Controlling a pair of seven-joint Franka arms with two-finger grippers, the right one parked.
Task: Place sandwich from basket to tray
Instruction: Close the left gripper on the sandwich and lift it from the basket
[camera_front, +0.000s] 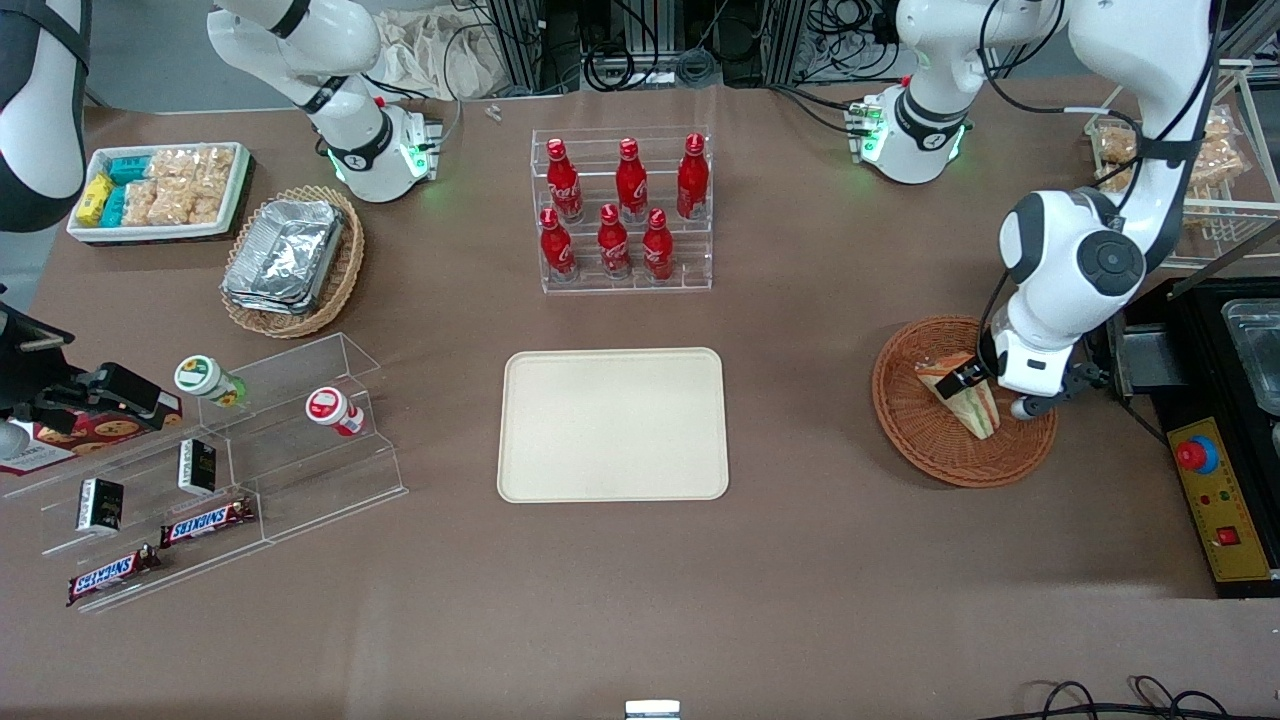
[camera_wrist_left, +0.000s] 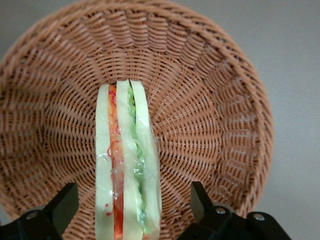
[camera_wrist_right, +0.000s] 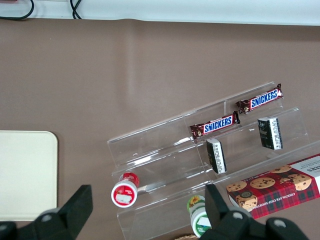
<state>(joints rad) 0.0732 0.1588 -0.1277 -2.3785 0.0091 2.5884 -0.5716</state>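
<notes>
Wrist view: gripper (camera_wrist_left: 134, 210) spread wide, straddling sandwich (camera_wrist_left: 128, 165), gripping nothing. Sandwich on edge in basket (camera_wrist_left: 215, 90). Risk: slippery wrap, soft bread; squeeze too hard crushes, too light drops short of tray (camera_front: 612, 424).

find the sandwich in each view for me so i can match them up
Front view: the sandwich lies in the basket at the working arm's end of the table, under the gripper.
Left wrist view: the sandwich stands on edge in the basket, between the open fingers.
Right wrist view: not in it.
Shared landmark: the basket.
</notes>
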